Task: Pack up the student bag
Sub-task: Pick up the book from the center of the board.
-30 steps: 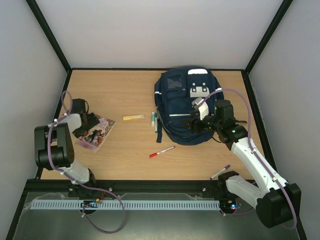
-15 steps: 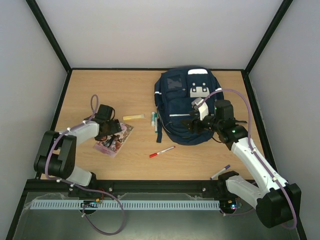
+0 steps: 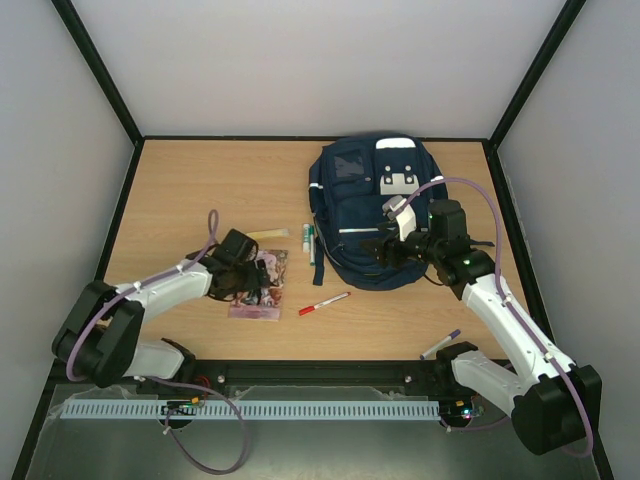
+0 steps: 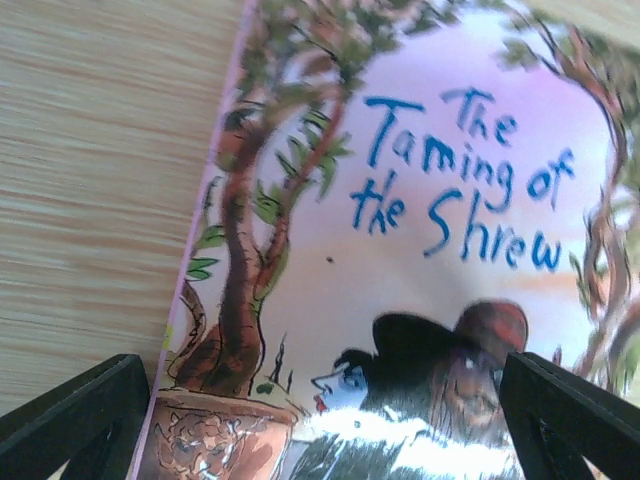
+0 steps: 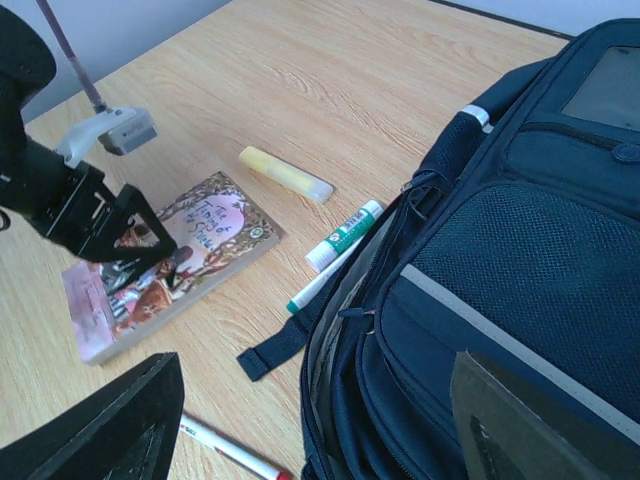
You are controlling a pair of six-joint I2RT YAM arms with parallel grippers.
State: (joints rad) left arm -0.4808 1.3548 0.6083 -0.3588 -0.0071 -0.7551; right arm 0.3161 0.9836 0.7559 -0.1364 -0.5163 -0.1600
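Showing pale wood grain, matt and smooth, across the table (image 3: 190,190). Presenting woven navy cloth on the student bag (image 5: 520,230), with coarse mesh on one pocket panel and a pale, faintly shiny stripe at 6 o'clock of that mesh. Catching white glare on the glossy paper cover of the book (image 4: 420,200). Letting light through the smooth yellow plastic of the stick (image 5: 285,173), at 1 o'clock from the book in the right wrist view. Wearing matt black plastic on the left gripper (image 4: 320,415).

Paperback "The Taming of the Shrew" (image 3: 266,302) flat on wooden table (image 3: 200,180), near-left. Yellow stick (image 3: 267,235) just beyond. Green-white marker (image 3: 307,240), green pen (image 3: 312,252) side by side, centre. Red pen (image 3: 323,303) nearer. Purple pen (image 3: 440,345) near-right.
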